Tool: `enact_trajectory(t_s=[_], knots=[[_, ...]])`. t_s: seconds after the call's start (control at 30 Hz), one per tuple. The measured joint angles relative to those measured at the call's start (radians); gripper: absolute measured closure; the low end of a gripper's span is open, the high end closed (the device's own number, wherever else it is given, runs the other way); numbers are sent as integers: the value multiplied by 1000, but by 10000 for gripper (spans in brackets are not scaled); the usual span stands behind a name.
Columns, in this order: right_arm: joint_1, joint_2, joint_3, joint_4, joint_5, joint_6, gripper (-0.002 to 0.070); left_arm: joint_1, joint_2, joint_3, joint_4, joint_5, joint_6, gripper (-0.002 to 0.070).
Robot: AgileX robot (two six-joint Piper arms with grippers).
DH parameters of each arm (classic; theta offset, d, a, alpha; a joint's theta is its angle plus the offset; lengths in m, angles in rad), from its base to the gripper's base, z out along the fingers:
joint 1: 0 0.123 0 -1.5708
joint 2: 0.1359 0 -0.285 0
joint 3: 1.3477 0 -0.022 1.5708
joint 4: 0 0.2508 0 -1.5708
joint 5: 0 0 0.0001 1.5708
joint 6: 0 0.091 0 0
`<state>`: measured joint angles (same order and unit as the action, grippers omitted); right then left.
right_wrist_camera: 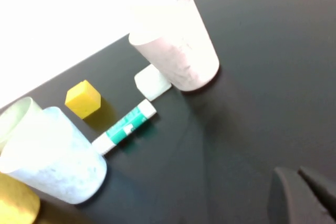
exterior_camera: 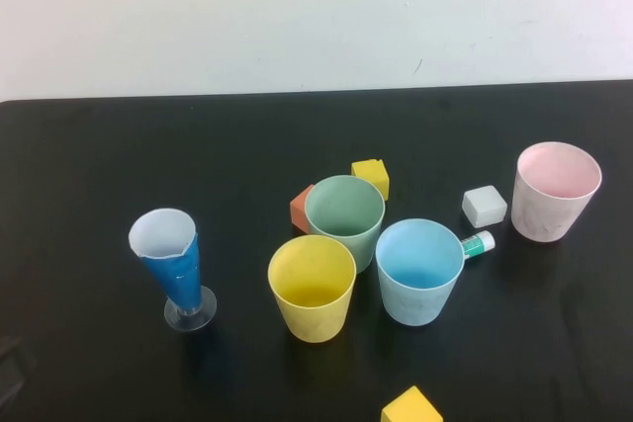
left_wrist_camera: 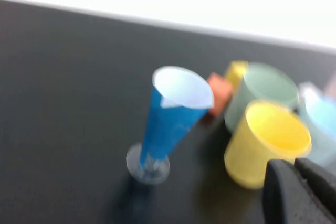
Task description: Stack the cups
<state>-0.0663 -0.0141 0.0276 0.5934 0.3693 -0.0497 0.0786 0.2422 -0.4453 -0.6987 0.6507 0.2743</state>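
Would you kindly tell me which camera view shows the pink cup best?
The high view: the pink cup stands upright and whole, at the table's right, beside the white cube. The right wrist view shows it washed out near the top; the left wrist view shows at most a sliver at the edge.

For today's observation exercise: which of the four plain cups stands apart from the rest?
The pink cup, alone on the robot's right by the white block; green, yellow and blue cups cluster together mid-table.

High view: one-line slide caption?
Green, yellow, blue and pink cups upright, unstacked; left and right grippers shut, parked.
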Motion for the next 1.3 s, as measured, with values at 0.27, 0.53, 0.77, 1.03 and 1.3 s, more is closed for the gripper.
enact_trajectory(t_s=[0.27, 0.53, 0.77, 1.03, 1.3], knots=[[0, 0, 0, 0, 4, -12, 666, -171, 435, -419, 196, 309, 29, 678], [0, 0, 0, 0, 4, -21, 666, -366, 850, -735, 369, 526, 20, 678], [0, 0, 0, 0, 8, -42, 666, -524, 1163, -984, 496, 583, -13, 678], [0, 0, 0, 4, 8, -61, 666, -576, 1407, -1189, 522, 583, -51, 554], [0, 0, 0, 8, 8, -79, 666, -576, 1535, -1220, 570, 583, -53, 183]])
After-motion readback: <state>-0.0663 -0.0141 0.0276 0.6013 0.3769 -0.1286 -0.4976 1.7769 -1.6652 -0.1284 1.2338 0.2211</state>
